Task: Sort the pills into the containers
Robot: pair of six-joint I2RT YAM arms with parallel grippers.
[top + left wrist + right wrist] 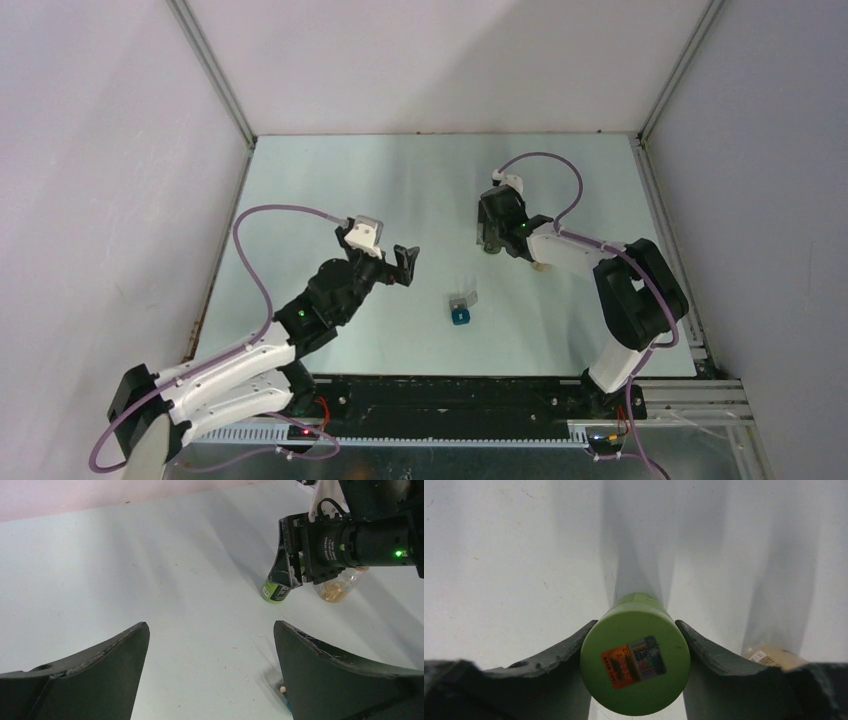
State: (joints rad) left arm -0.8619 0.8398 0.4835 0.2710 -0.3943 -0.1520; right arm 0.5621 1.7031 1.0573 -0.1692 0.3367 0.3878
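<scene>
Right jaws grip the green bottle [634,665] standing on the tabletop [400,180], beige bottle [336,587] just beside it, while left jaws hang wide open, empty, well apart.

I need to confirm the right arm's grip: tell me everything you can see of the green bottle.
The green bottle is a small, plastic-looking cylinder with a lime-green flat round top bearing an orange and grey sticker, and a dark label lower down. It stands upright, seemingly resting on the table, pinched at both sides by the right gripper. The pale bottle stands beside it.
</scene>
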